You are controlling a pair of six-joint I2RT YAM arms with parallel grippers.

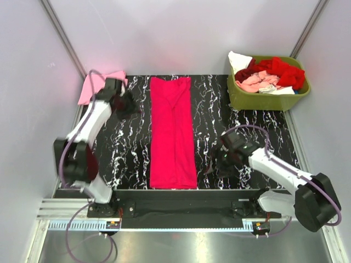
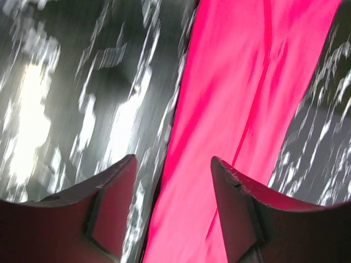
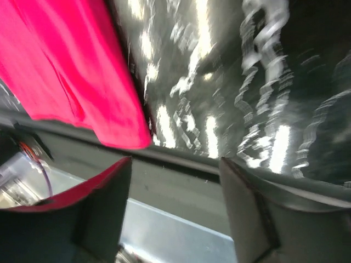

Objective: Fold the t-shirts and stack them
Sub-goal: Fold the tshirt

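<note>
Early yet. Magenta shirt (image 1: 173,134) narrowed to a strip, cross-folds due; pink shirt (image 1: 94,86) apparently folded left of it; other shirts (image 1: 274,71) in basket (image 1: 247,99) to its right. Left tool (image 2: 173,163), right tool (image 3: 175,161) agape, empty.

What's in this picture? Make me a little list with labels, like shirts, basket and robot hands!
Big shirt: bright pink shirt, folded into a long strip, flat in the middle
Other shirt: light pink shirt, far left corner
Basket: green basket, far right, holding red, salmon and white clothes
Hands: left hand open, empty, over the table left of the strip; right hand open, empty, by its near right corner
Table: black marbled table
</note>
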